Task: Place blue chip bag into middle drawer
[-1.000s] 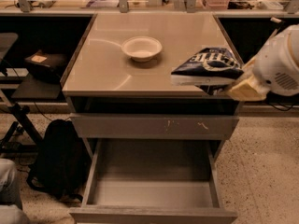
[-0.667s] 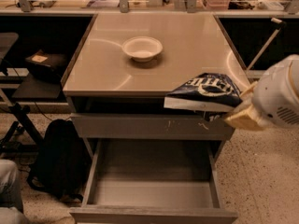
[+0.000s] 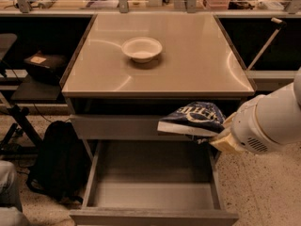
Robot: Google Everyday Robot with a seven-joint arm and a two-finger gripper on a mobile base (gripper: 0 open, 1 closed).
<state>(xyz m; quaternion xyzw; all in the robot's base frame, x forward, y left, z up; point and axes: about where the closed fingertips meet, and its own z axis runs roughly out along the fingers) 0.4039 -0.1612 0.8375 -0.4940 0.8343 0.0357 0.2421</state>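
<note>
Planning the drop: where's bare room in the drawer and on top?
The middle drawer has a bare floor between its walls. The tabletop is free around the white bowl. Crowded only above the drawer's right rear, where the gripper holds the blue chip bag.

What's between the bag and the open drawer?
Nothing, only air, in the camera view. The tool, beside the cabinet, holds the bag over the drawer.

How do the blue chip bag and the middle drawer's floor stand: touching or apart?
Apart. The camera view shows the blue chip bag held up by the gripper at the right, with bare floor of the middle drawer showing below it.
</note>
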